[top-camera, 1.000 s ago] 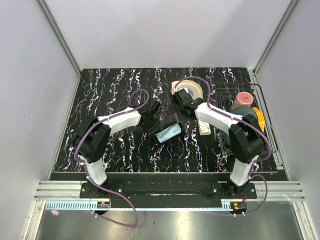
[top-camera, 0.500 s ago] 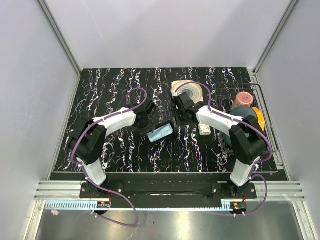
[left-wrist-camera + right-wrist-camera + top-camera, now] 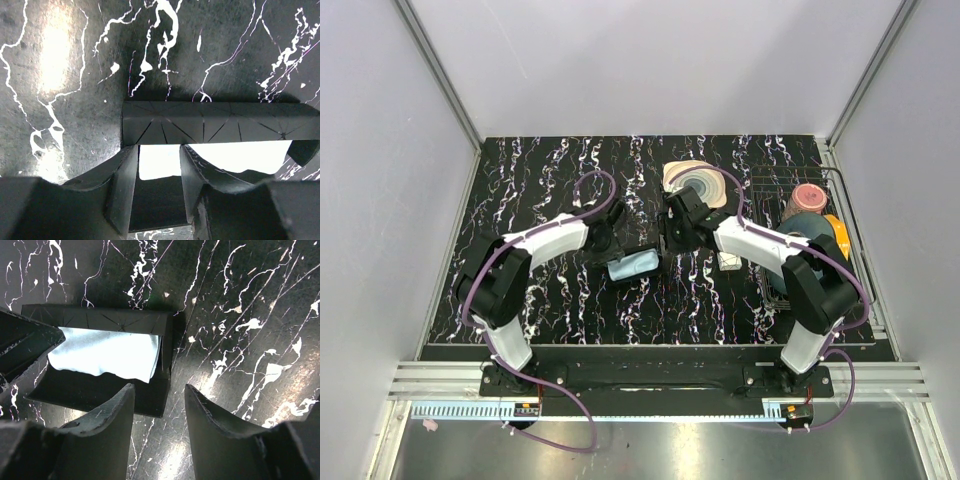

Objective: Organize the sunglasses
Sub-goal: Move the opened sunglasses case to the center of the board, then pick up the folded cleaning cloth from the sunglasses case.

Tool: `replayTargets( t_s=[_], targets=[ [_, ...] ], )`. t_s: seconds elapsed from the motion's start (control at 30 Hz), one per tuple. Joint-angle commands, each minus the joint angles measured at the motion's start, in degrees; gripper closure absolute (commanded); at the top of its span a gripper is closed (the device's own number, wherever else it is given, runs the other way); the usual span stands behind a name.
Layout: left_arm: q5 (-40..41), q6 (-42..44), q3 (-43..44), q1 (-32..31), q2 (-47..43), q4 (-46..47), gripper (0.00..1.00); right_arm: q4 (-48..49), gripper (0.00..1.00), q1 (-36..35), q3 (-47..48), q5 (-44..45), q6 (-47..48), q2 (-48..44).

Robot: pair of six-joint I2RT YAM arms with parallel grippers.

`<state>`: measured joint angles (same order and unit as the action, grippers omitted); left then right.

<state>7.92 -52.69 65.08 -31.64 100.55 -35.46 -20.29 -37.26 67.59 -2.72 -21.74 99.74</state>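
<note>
Early days imo. Left claw [image 3: 157, 155] looks open over the open black case [image 3: 115, 320], with only a pale cloth [image 3: 105, 355] inside. Right claw [image 3: 160, 390] hovers released beside it. Can't spot the sunglasses anywhere, so packing's left.

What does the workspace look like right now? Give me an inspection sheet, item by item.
Surface: black table with white marbling.
Job's things: sunglasses not seen in any view; black case open, pale cloth inside.
Clutter: white box, beige roll, wire rack holding a pink cup.
Grippers: left gripper open over the case's near edge; right gripper open above its end.
Cables: purple cables loop over both arms.
Surroundings: plain grey walls.
</note>
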Motion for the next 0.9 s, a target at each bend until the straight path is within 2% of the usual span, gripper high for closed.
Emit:
replayTargets(
  t_s=[0.0,0.17,0.3,0.5,0.63,0.87],
  targets=[
    [-0.45,2.77,-0.04,1.05,-1.41,2.33,0.56,2.10,0.49,-1.15,2.46,-0.97,-1.81,-1.40],
    [-4.40,-0.13,-5.56,1.05,-2.90,6.01,0.56,2.36,0.50,-2.29,3.07,-1.06,-2.08,-0.96],
    [-3.80,-0.84,-6.81,0.79,-2.91,6.90,0.61,2.80,0.52,-3.96,4.56,-1.15,-1.29,0.01],
    [-1.86,-1.45,-7.07,0.88,-3.34,7.51,0.68,3.50,0.61,-5.98,6.76,-0.27,-1.03,3.96],
    [-1.24,-1.10,-6.28,0.79,-3.08,7.51,0.79,5.35,0.68,-6.34,7.11,0.35,-0.68,7.82],
    [-0.01,-0.49,-5.31,0.35,-3.43,7.16,0.91,6.58,0.74,-6.34,8.43,4.30,0.38,11.17]
  ],
)
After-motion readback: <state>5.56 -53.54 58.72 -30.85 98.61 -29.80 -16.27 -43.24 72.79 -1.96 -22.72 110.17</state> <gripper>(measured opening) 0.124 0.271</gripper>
